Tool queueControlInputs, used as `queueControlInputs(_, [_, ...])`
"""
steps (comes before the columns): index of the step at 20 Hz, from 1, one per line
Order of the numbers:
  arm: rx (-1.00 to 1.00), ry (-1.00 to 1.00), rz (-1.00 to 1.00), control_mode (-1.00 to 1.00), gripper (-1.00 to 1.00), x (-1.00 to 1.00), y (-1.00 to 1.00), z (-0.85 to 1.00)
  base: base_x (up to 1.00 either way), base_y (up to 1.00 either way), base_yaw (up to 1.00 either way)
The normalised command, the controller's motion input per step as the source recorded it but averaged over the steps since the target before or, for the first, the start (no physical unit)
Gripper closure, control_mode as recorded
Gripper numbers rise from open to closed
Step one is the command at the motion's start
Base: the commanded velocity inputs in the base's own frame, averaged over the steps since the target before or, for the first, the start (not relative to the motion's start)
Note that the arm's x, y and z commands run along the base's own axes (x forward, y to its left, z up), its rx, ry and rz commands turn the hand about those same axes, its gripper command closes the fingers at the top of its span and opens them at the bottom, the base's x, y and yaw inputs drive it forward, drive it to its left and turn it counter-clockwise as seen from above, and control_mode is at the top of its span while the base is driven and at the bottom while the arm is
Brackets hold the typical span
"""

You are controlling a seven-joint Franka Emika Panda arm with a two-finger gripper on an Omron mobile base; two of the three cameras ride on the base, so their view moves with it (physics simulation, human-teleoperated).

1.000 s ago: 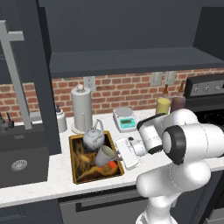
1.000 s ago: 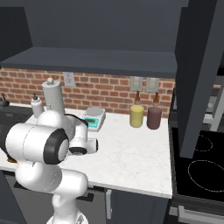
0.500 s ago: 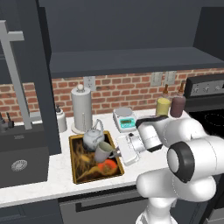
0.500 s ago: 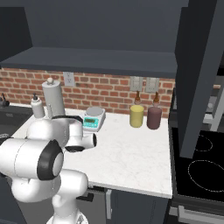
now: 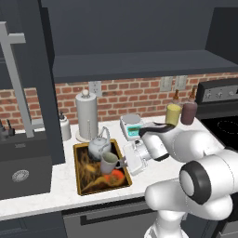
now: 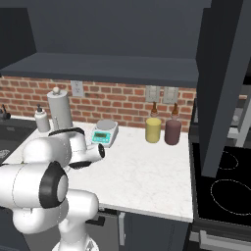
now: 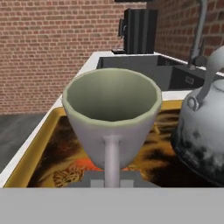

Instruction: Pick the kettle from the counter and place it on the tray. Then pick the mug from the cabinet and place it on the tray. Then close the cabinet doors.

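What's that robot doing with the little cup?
The robot's tool is shut on the mug by its handle, holding it upright over the tray on the counter. The kettle already sits in the tray, right beside the mug. The mug has not been let go yet.

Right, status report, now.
Gripper shut on mug handle, over tray. Kettle already on tray, beside mug.

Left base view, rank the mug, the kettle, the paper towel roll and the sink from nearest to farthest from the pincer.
1. Mug, right at the pincer, over the tray.
2. Kettle, just behind the mug.
3. Paper towel roll, by the brick wall.
4. Sink, far left.
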Motion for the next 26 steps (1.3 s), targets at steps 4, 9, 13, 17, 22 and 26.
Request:
queueControlInputs(4, [-0.1, -0.02, 0.0, -1.0, 1.0, 0.0, 0.0, -0.15, 0.0, 0.0, 0.0])
queueControlInputs(9, [-0.06, -0.03, 0.0, -1.0, 1.0, 0.0, 0.0, -0.13, 0.0, 0.0, 0.0])
queueControlInputs(13, [-0.02, -0.07, 0.0, -1.0, -1.0, -0.02, 0.0, -0.05, 0.0, 0.0, 0.0])
queueControlInputs(17, [0.0, -0.08, 0.0, -1.0, -1.0, -0.16, 0.0, 0.0, 0.0, 0.0, 0.0])
queueControlInputs(22, [0.0, -0.03, -0.01, -1.0, -1.0, -0.22, 0.0, 0.09, 0.0, 0.0, 0.0])
queueControlInputs(26, [0.0, -0.04, -0.05, -1.0, -1.0, -0.26, -0.08, 0.36, 0.0, 0.0, 0.0])
